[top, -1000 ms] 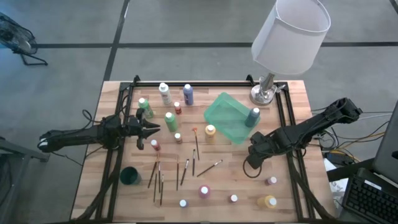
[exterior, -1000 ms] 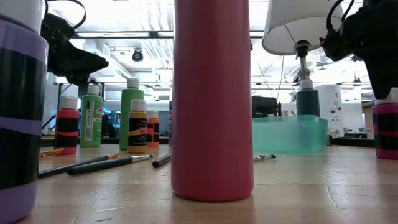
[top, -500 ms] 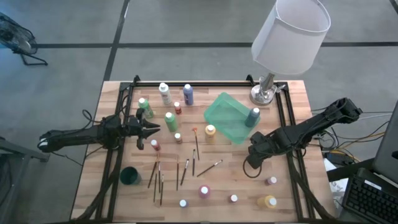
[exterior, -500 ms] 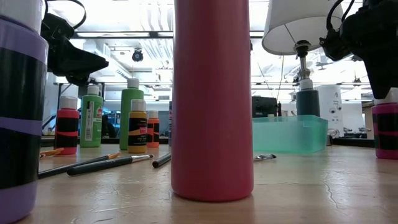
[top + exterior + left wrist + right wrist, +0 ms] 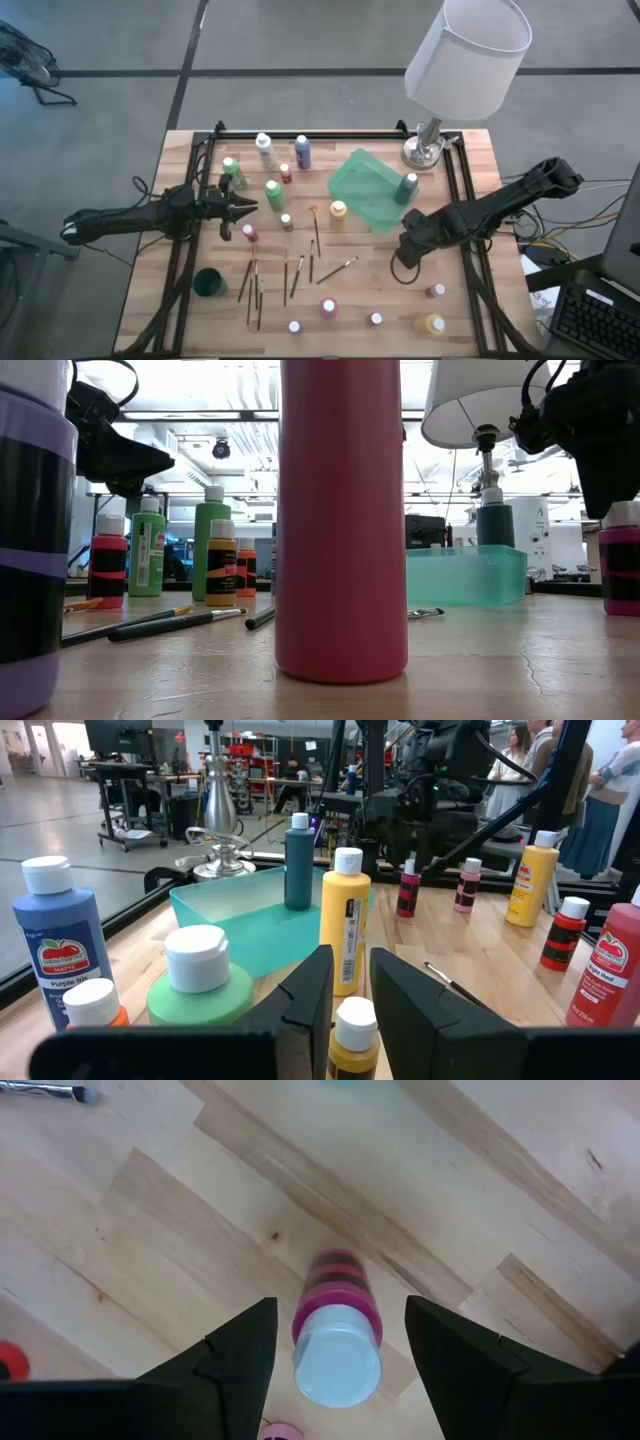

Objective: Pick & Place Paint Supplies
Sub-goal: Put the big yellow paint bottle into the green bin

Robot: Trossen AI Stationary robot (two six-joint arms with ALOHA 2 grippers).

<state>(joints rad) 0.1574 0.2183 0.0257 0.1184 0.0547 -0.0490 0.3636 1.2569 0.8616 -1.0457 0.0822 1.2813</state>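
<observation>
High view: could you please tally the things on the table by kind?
Paint bottles: 14
Brushes: about 8 (some lie close together)
Green tray: 1
Dark green cup: 1
Lamp: 1
Total: about 25

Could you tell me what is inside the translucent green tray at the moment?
One dark teal bottle stands in the green tray, near its lamp-side corner. The rest of the tray floor looks bare.

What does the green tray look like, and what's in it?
The tray is see-through green plastic, rectangular with low walls, lying flat and turned at an angle on the wooden table, beside the lamp. A dark bottle with a white cap stands inside, at one corner. A yellow bottle stands just outside it.
</observation>
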